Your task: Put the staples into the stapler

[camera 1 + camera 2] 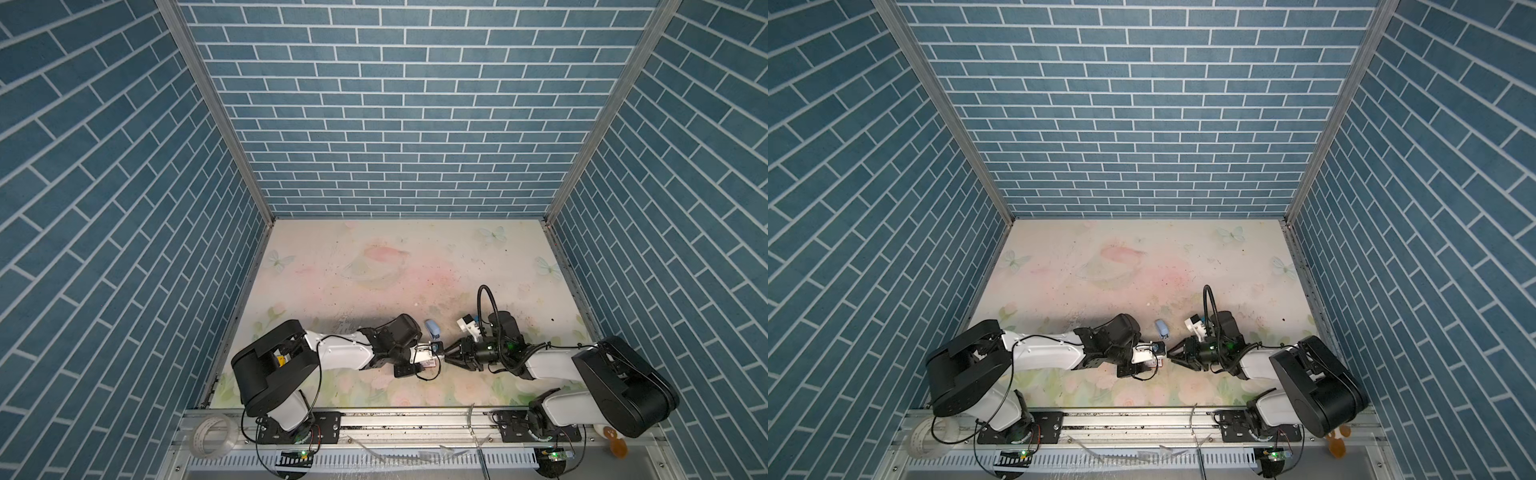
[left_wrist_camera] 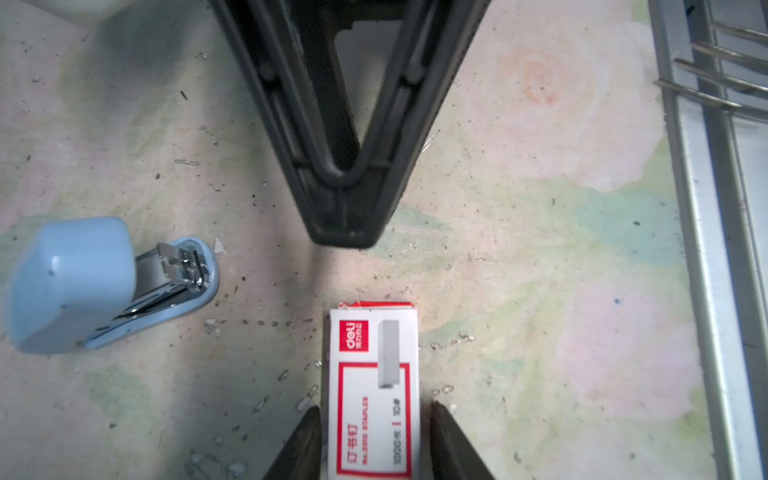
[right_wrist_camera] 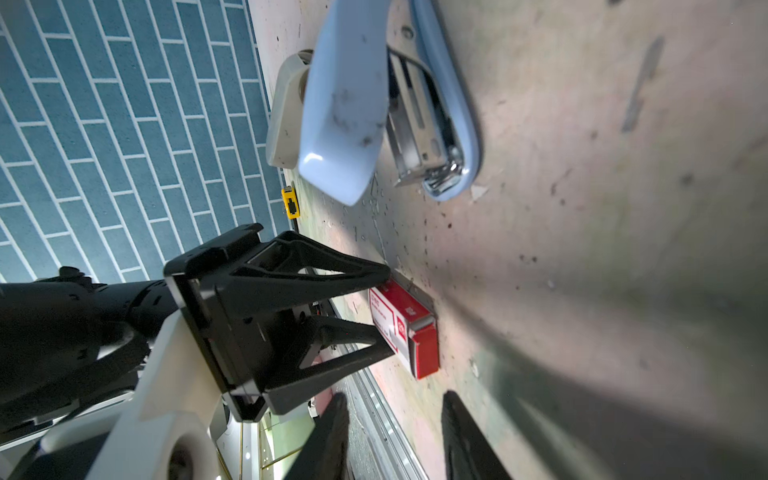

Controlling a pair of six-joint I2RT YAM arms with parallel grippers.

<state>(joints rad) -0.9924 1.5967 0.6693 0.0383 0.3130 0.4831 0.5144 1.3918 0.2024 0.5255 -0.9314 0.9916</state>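
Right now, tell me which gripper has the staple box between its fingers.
The left gripper: its fingers flank the red-and-white staple box, while the right gripper has its fingers apart with nothing between them.

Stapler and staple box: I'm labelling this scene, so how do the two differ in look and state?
The stapler is light blue with rounded edges; the staple box is red-and-white, printed and sharp-cornered. The stapler stands open, lid swung up off its metal channel; the staple box lies flat. Both rest on the flowered table, apart from each other.
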